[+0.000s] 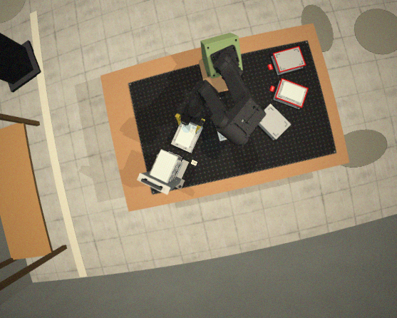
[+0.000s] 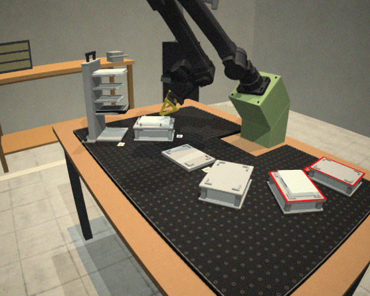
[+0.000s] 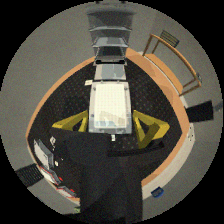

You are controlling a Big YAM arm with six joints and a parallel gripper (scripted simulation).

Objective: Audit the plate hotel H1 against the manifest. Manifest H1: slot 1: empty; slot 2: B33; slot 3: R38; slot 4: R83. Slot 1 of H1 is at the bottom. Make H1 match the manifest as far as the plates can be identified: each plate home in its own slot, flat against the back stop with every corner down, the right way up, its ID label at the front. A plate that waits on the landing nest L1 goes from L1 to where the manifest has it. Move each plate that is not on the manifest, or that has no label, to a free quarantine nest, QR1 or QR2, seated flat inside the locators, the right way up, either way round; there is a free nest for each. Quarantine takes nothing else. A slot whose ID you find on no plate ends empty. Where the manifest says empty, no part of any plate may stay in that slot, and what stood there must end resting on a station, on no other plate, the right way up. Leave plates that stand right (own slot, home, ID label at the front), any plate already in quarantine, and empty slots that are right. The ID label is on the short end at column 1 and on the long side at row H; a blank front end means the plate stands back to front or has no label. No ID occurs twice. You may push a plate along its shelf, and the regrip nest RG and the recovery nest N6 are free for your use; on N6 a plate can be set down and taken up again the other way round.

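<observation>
The plate hotel H1 (image 2: 88, 96) (image 1: 153, 182) (image 3: 110, 17) stands at the mat's left corner. A white plate (image 2: 109, 72) (image 1: 163, 165) lies on its top shelf and a dark plate (image 2: 113, 108) in its bottom slot. I cannot tell whether the two middle shelves hold plates. A white plate (image 1: 185, 137) (image 2: 153, 120) (image 3: 109, 102) rests on the landing nest (image 2: 152, 134) in front of the hotel. My gripper (image 1: 190, 122) (image 2: 168, 107) (image 3: 110, 112) is open and empty. It hangs just above that plate's end away from the hotel, one yellow finger on each side. No labels are readable.
Two red-rimmed quarantine nests stand at the right: one (image 2: 337, 172) (image 1: 289, 59) is empty, the other (image 2: 287, 203) (image 1: 276, 93) holds a white plate (image 2: 297, 182) (image 1: 292, 93). A raised grey nest (image 2: 227, 179) (image 1: 274, 122) and a flat nest (image 2: 187, 156) lie mid-mat. The green arm base (image 2: 264, 113) stands behind.
</observation>
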